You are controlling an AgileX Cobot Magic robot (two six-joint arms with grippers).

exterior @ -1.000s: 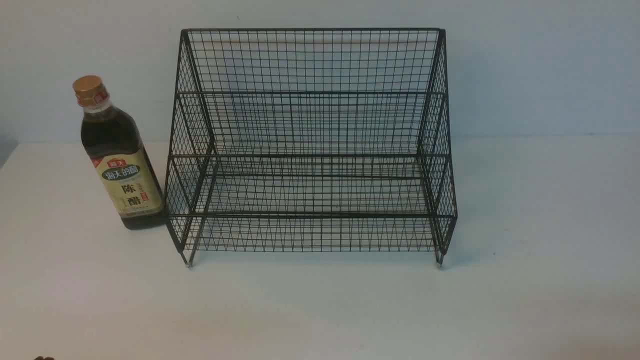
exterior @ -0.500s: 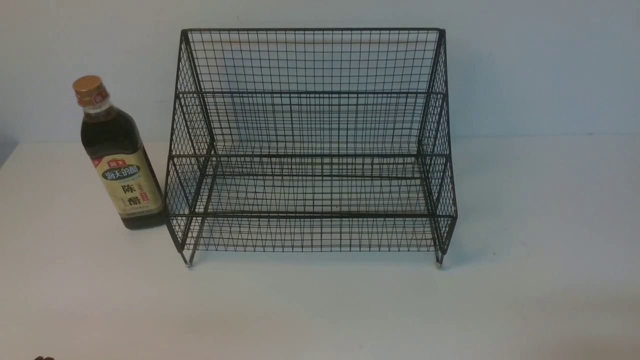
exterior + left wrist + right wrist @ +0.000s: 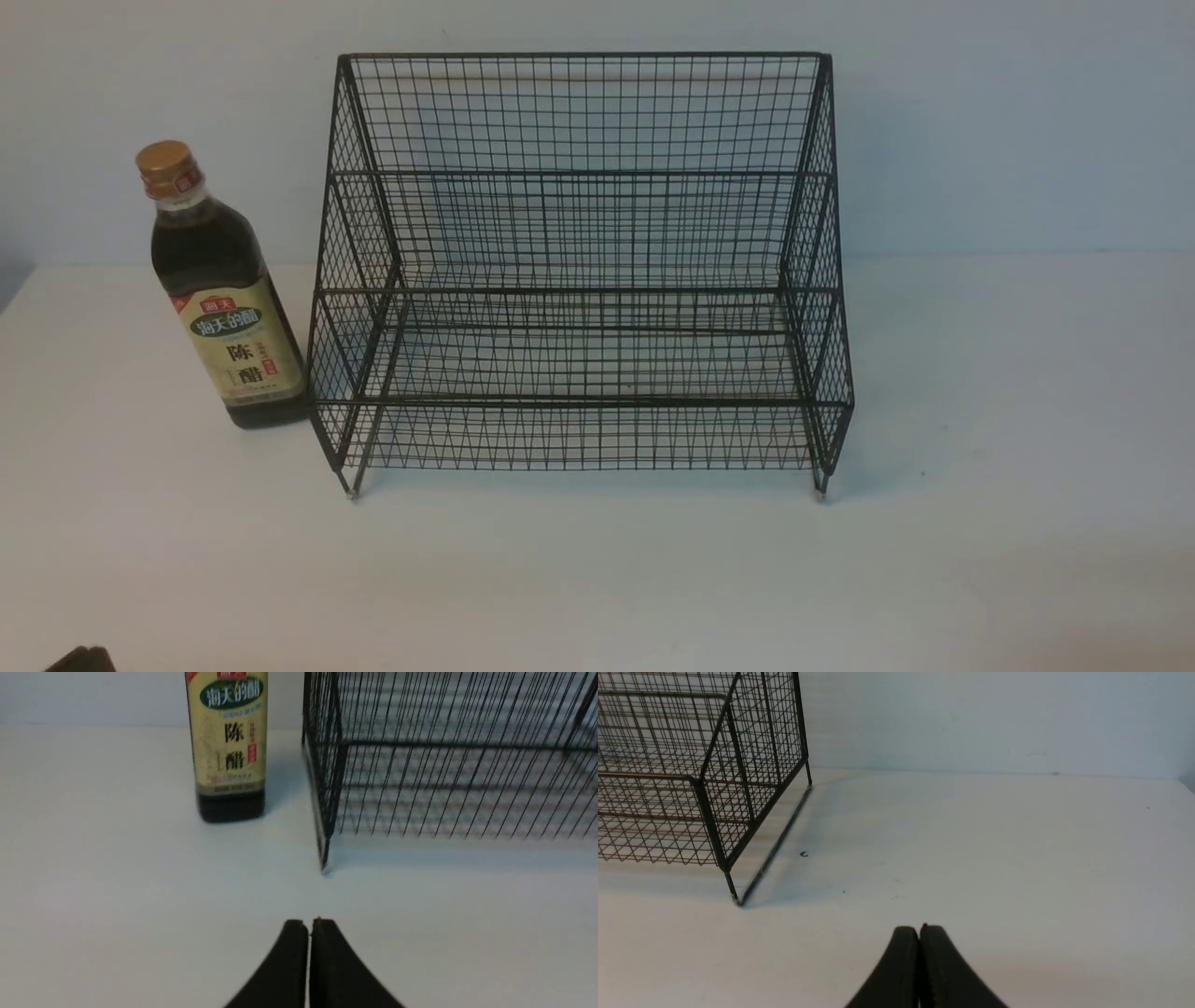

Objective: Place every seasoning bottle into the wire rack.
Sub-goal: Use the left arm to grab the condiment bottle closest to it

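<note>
Currently seasoning bottle (image 3: 229,322) upright just beside wire rack (image 3: 579,401), outside.

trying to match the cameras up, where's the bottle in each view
Front view: bottle stands upright just left of the rack.
Left wrist view: bottle beyond the left gripper, beside the rack's corner leg; cap out of frame.
Right wrist view: not in it.
Shared landmark: the rack, seen in all three.

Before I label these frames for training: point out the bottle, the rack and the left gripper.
bottle (image 3: 245,350), front view, on its label.
rack (image 3: 579,401), front view, on the lower tier's front rail.
left gripper (image 3: 309,924), left wrist view, between its closed fingertips.
</note>
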